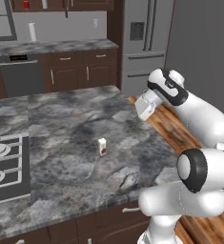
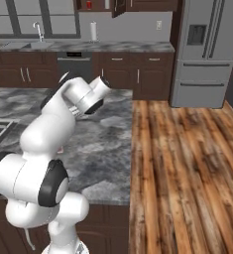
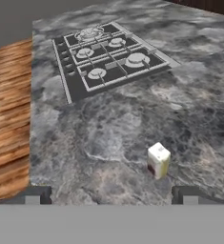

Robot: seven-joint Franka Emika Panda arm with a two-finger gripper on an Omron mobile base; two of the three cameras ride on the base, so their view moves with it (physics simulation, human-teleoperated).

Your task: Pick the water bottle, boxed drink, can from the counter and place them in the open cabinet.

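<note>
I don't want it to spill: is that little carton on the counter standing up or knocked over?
Upright. The boxed drink stands on its base on the counter, top face upward, alone, with nothing touching it.

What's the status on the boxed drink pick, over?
Fingers open, nothing held, above the counter. Boxed drink upright on the stone, untouched, apart from the cooktop. Nothing between fingers and carton.

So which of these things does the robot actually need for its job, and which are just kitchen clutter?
Part of the job:
- boxed drink, upright on the counter
- can and water bottle, already in the open cabinet
- gripper, open, off to the side of the boxed drink

Just there:
- cooktop
- paper towel roll
- fridge
- sink tap
</note>
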